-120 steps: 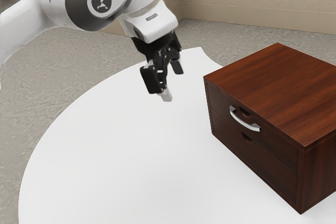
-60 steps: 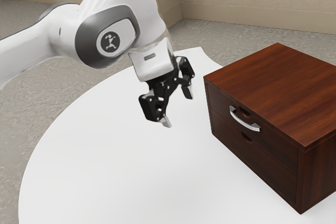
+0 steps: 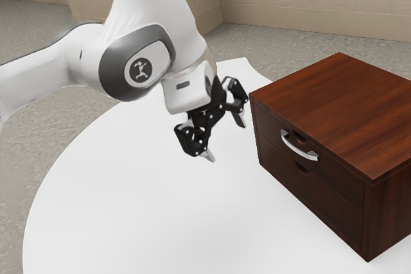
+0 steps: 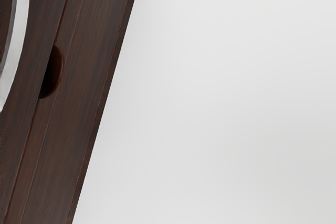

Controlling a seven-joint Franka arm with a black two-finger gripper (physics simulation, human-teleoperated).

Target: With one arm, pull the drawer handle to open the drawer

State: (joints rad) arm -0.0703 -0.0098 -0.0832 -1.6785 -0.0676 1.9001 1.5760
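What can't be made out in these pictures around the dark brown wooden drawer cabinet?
- Exterior view: the dark brown wooden cabinet has its far corner cut off by the exterior view's right edge.
- Wrist view: the curved silver handle runs off the frame's edge, so most of it is cut off.
- Wrist view: the lower drawer's finger recess is too dark to see inside.

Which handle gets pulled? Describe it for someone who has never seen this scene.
On the white table, find the dark wooden cabinet at the exterior view's right. Its upper drawer front carries a curved silver handle; the lower drawer has only a dark cut-out, no metal.
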